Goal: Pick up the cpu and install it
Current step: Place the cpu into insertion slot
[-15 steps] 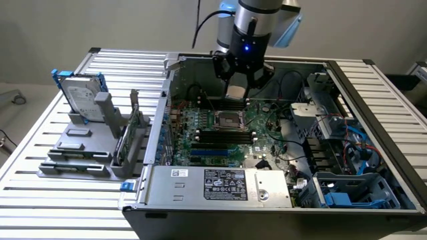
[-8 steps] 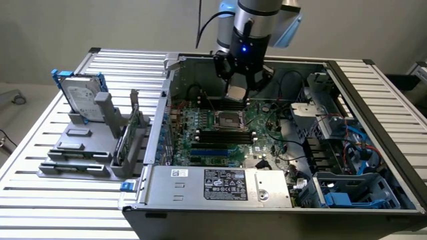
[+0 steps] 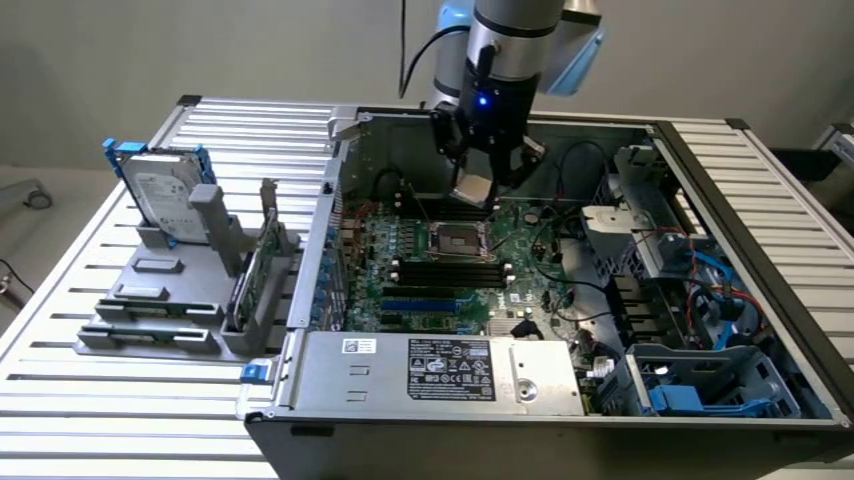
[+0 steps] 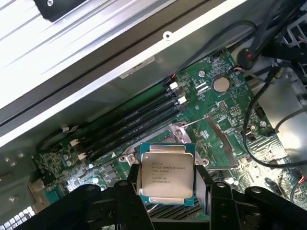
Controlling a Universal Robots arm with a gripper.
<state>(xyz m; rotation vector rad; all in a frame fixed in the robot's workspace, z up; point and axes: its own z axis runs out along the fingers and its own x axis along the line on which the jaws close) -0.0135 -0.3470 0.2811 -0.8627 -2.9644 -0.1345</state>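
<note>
The cpu (image 4: 167, 167), a small square chip with a pale silver lid and printed text, sits between my two black fingers (image 4: 134, 178), which press on its opposite edges. My gripper (image 4: 168, 179) is shut on it. In the exterior view the gripper (image 3: 478, 183) hangs inside the open computer case (image 3: 747, 190), carrying the cpu (image 3: 473, 191) tilted a little above the green motherboard (image 3: 534, 285). The dark square socket frame (image 3: 463, 240) lies just below and in front of the chip. In the wrist view the socket (image 4: 178, 130) is partly hidden behind the cpu.
Black memory slots (image 3: 451, 272) run beside the socket. A power supply (image 3: 447, 370) closes the case's front, and cables and a blue drive cage (image 3: 694, 395) fill the exterior view's right. A silver hard drive (image 3: 167, 195) stands on a grey rack at the left.
</note>
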